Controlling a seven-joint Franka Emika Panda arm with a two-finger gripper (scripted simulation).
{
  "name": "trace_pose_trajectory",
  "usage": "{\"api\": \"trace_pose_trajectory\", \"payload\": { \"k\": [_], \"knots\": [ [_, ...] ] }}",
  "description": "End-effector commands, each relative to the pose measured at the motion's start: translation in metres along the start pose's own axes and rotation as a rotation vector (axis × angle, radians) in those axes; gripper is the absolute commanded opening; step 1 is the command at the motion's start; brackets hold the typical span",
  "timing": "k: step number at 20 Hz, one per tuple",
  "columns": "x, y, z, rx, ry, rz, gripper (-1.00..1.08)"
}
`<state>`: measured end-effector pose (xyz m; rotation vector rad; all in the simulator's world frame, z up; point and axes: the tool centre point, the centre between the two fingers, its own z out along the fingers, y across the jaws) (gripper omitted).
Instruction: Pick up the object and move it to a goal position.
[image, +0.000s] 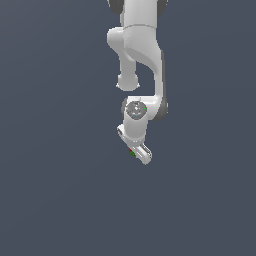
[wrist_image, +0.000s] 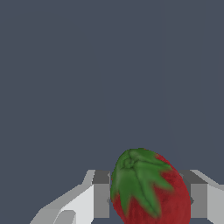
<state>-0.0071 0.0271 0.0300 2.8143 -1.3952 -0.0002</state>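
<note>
Here, going from left to right in the wrist view, I first see one grey pad (wrist_image: 101, 194) of the pincer (wrist_image: 148, 197), then the strawberry (wrist_image: 151, 190) with its green leaves turned toward the camera, then the other pad on the far side. The two sides press against the fruit, so the pincer is clamped on the strawberry.

In the exterior view the white arm (image: 137, 50) hangs down in the middle, and the pincer (image: 136, 152) is tilted at its lower end. The strawberry (image: 131, 151) is only a small red and green spot there, at the exterior view's left side of the fingers. I cannot tell if it is above the grey surface (image: 50, 200) or touching it, and I see no mark for the goal.

I think the danger is slipping. The fruit is round and seems to sit near the tips, so a quick turn of the wrist could roll it out.
</note>
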Motion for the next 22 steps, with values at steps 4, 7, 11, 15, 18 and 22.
{"api": "trace_pose_trajectory", "payload": {
  "k": [4,7,11,15,18,22],
  "knots": [
    [-0.028,-0.044,-0.008,0.001,0.0,-0.001,-1.0],
    [-0.044,-0.069,-0.012,0.001,0.0,-0.001,-1.0],
    [-0.059,-0.094,-0.017,0.001,0.0,-0.001,-1.0],
    [-0.068,-0.11,-0.019,0.001,0.0,-0.001,-1.0],
    [-0.071,-0.117,-0.02,0.001,0.0,-0.001,-1.0],
    [-0.073,-0.12,-0.02,0.0,0.0,-0.001,-1.0]
  ]
}}
